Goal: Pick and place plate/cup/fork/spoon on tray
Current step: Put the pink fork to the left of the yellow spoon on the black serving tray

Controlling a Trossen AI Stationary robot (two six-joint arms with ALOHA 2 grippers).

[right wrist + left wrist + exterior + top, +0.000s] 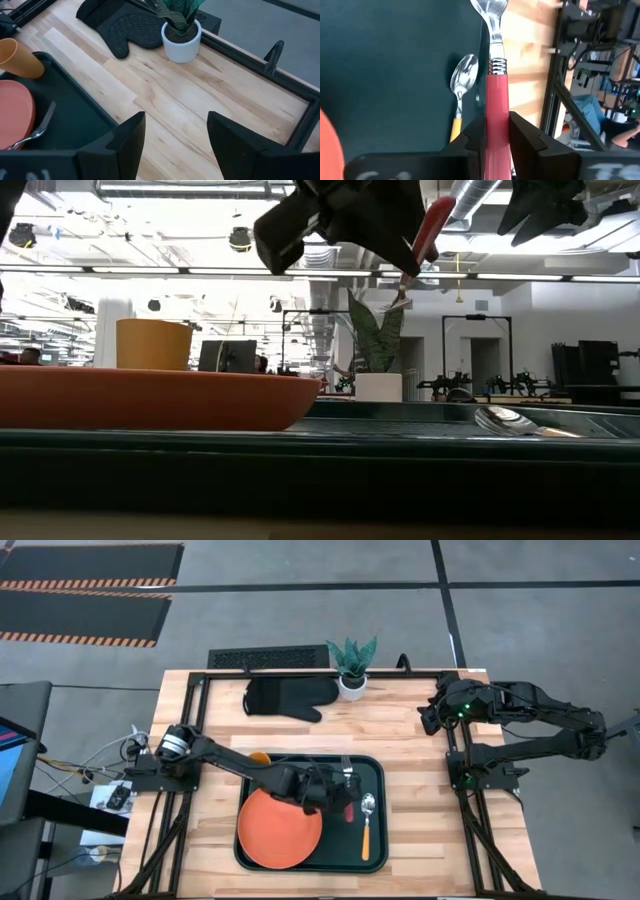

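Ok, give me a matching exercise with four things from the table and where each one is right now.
Things:
1. fork
2. spoon
3. plate
4. oven mitt

Places:
A. lying flat on the tray
B. on the bare wood beside the potted plant
C. held in the left gripper, off the tray
D. filling the tray's left side

Pairs: 1-C, 2-A, 3-D, 4-B

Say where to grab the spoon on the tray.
Grip the spoon by its orange handle, from straight above, fingers across it: it lies flat on the tray, handle straight and bare. The left hand, shut on the fork, hovers beside it; the right hand waits open off the tray.
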